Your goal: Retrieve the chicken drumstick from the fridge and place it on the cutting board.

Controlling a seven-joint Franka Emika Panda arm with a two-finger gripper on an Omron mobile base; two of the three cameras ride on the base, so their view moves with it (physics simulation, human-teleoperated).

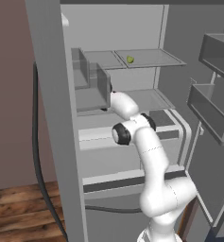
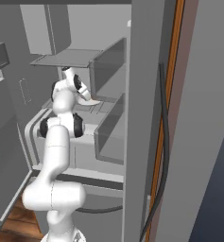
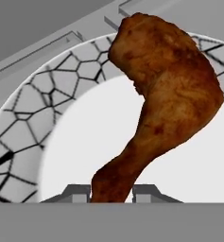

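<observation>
Inside the fridge, the gripper closes on the chicken drumstick's narrow end above a white plate.

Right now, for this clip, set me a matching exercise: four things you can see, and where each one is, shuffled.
Things:
1. chicken drumstick
2. yellow-green fruit
3. plate
4. gripper

Places:
A. on the upper fridge shelf
B. under the drumstick, crackle-patterned rim
C. fingers on either side of the drumstick's narrow end
D. lying on the white plate

Pairs: 1-D, 2-A, 3-B, 4-C
</observation>
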